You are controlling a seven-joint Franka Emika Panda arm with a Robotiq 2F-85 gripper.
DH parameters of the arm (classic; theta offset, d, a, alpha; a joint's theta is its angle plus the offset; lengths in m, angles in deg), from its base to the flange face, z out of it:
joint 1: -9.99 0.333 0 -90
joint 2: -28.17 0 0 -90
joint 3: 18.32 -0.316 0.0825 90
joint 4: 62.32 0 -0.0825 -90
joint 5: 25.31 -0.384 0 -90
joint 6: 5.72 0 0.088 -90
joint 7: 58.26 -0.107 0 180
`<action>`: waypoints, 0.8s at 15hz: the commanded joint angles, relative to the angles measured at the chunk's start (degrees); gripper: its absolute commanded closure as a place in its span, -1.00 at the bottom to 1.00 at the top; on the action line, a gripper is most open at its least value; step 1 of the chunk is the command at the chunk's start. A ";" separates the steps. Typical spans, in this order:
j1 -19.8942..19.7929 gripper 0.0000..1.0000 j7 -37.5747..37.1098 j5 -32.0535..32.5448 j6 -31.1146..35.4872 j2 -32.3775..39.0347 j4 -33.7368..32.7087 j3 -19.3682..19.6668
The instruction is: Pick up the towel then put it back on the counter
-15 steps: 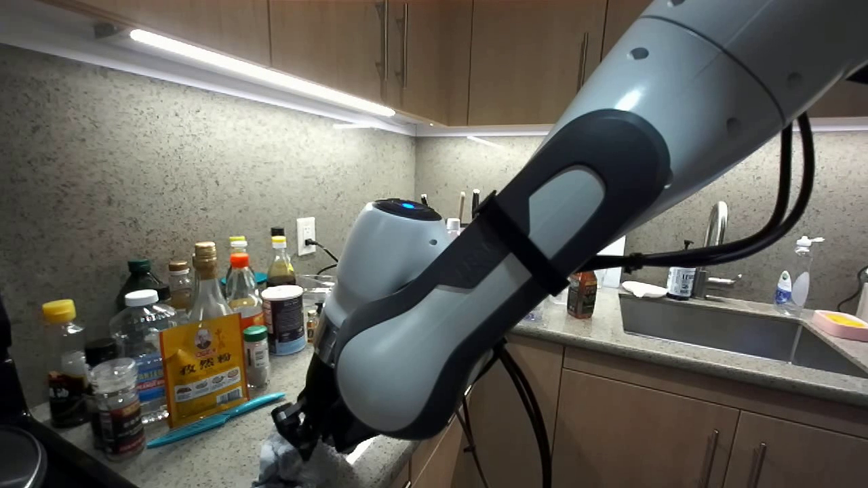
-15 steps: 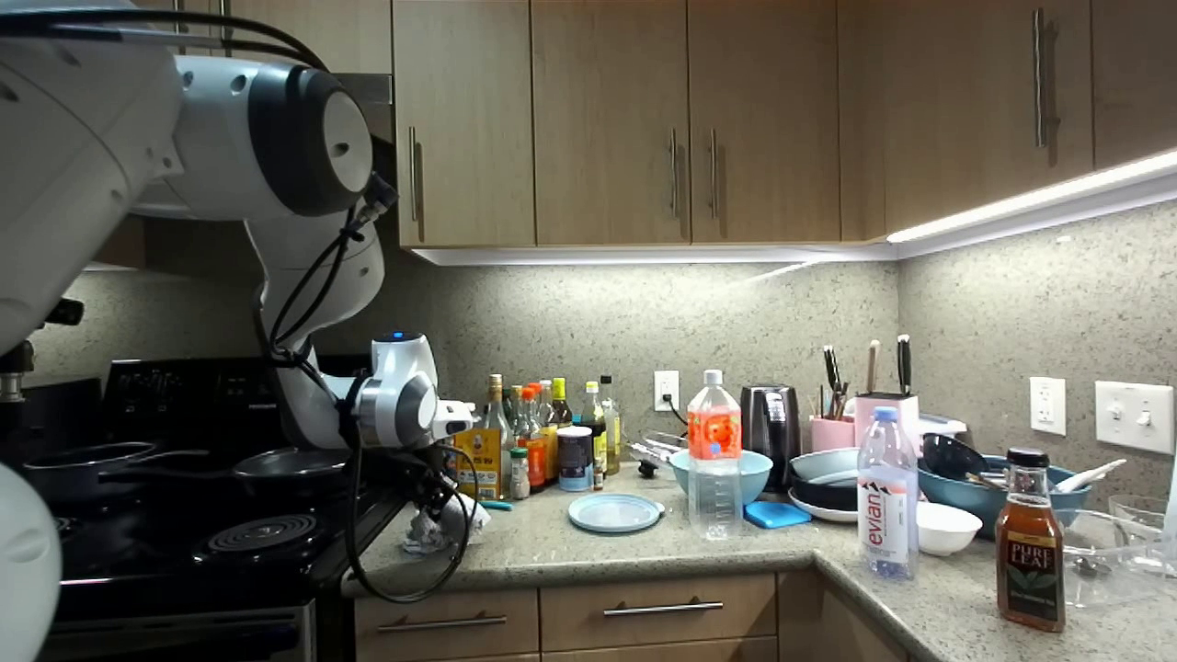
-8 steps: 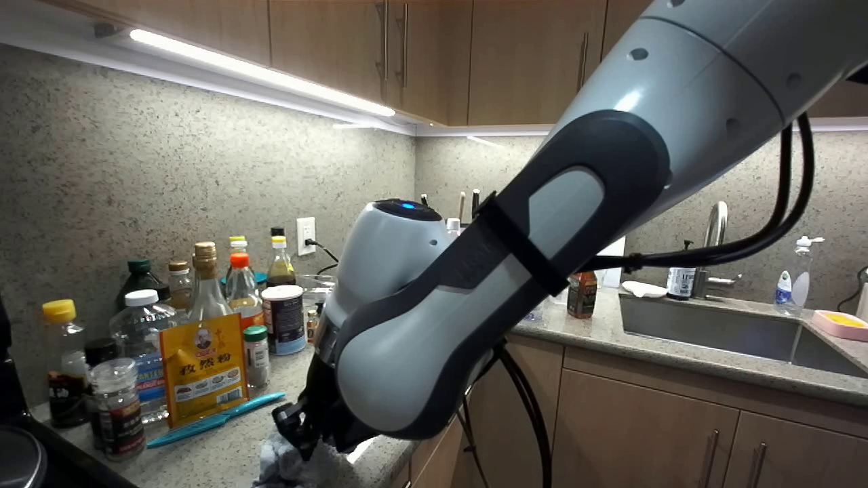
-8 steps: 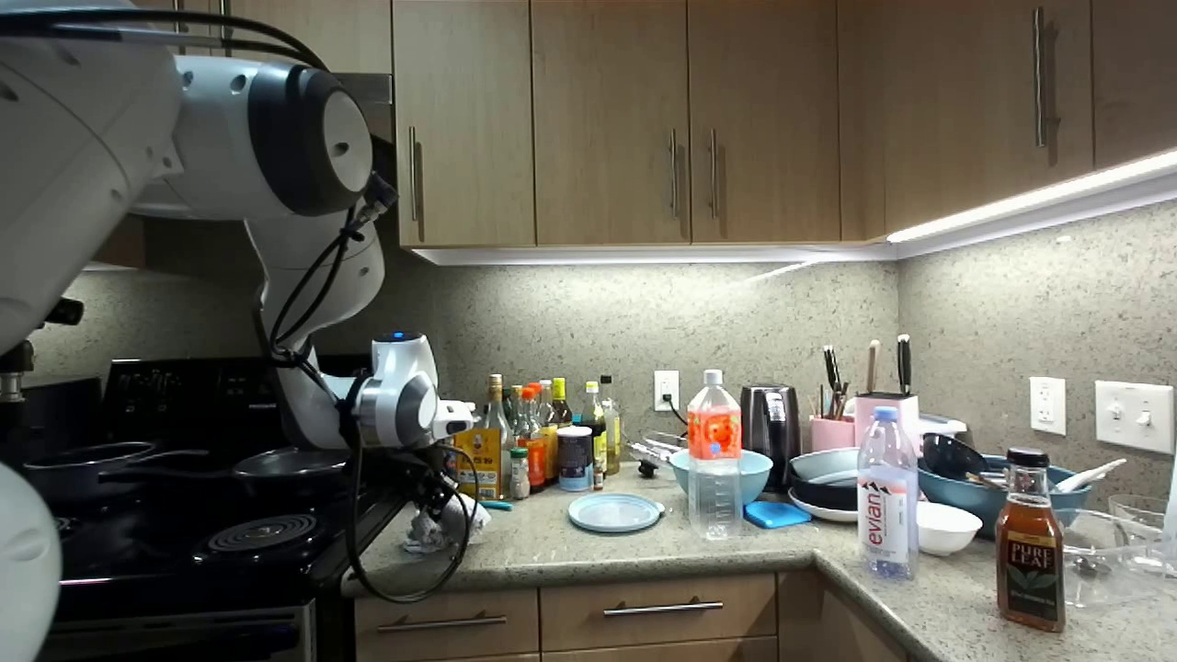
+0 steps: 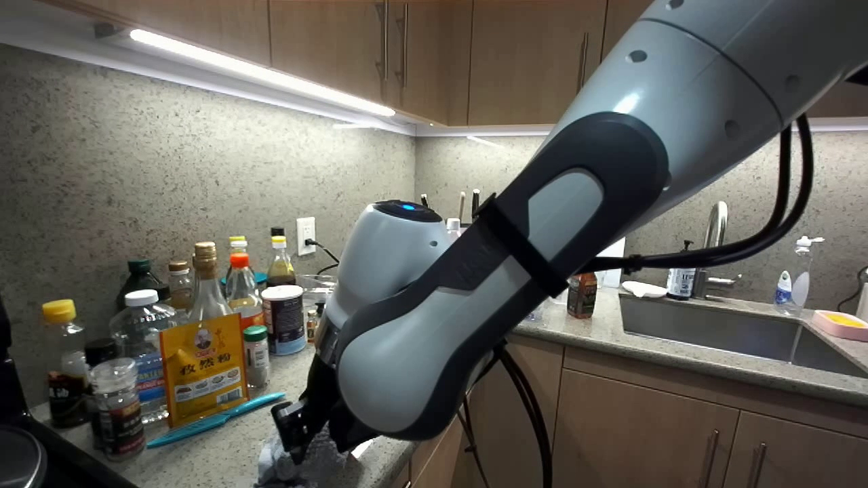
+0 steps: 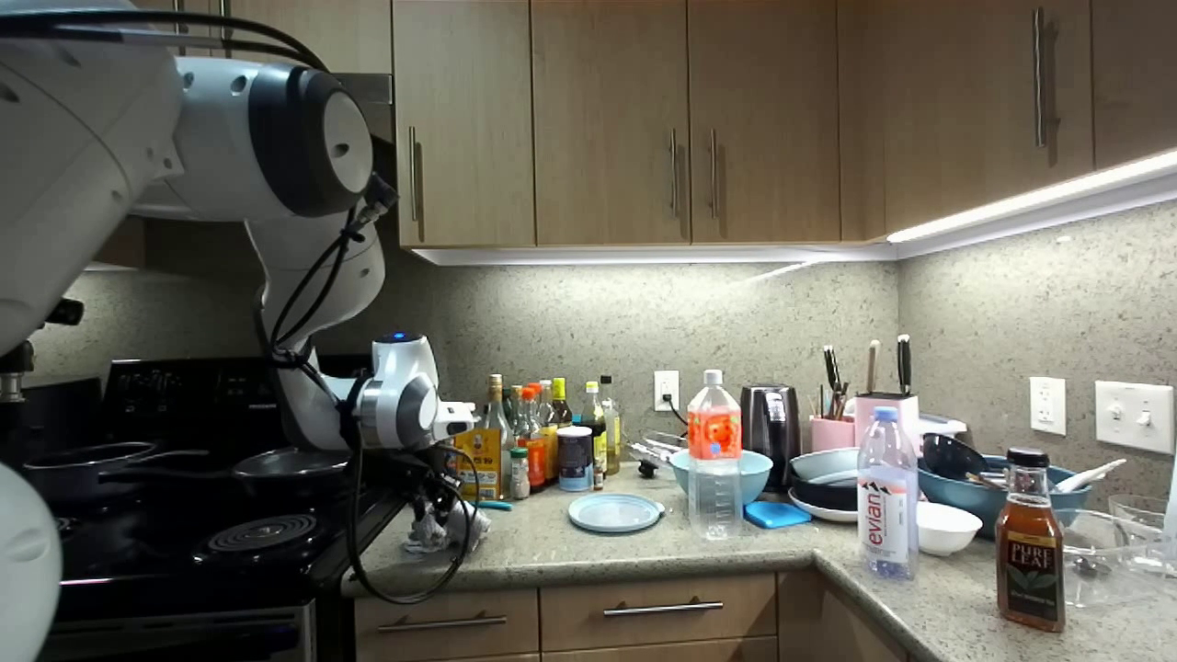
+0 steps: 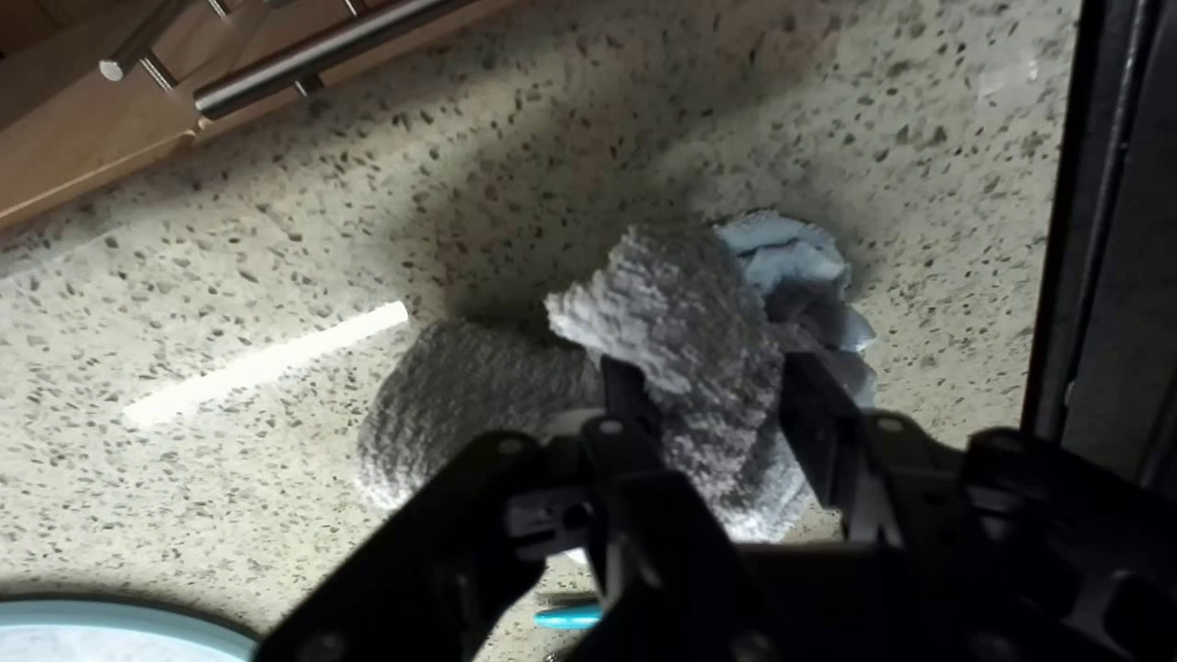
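Observation:
The towel (image 7: 662, 294) is grey and pale blue. It lies crumpled on the speckled counter (image 7: 303, 230) beside the stove, and shows in both exterior views (image 5: 272, 464) (image 6: 428, 535). My gripper (image 7: 710, 382) points down over it, with its fingertips low among the folds. The jaws stand partly apart. A raised fold of the towel lies between them and overlaps one fingertip in the wrist view. More towel shows between the fold and the other finger (image 7: 814, 423). The fold looks loose, not squeezed. The arm and cable hide part of the towel in the exterior views.
A blue knife (image 5: 217, 420), a yellow spice packet (image 5: 207, 373) and several bottles stand near the towel by the wall. A pale blue plate (image 6: 614, 513) lies along the counter. The stove (image 6: 303, 570) borders the counter. The arm's cable (image 6: 405, 599) hangs over the counter's front edge.
The arm has sunk very slightly. One finger has shifted away from its partner, and towel now shows between them. The towel's flap sits a little lower.

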 commanded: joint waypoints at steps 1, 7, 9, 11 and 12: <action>0.16 0.09 0.55 -0.58 -0.02 -0.08 0.07 0.20; 4.92 -0.65 -3.09 2.99 -0.47 0.21 -0.06 6.45; 7.09 -0.91 -4.70 4.35 -1.32 0.48 -0.28 9.35; 8.60 -1.00 -5.96 5.45 -1.91 0.79 -0.40 11.25; 9.07 -1.00 -6.49 5.76 -2.08 0.95 -0.46 11.81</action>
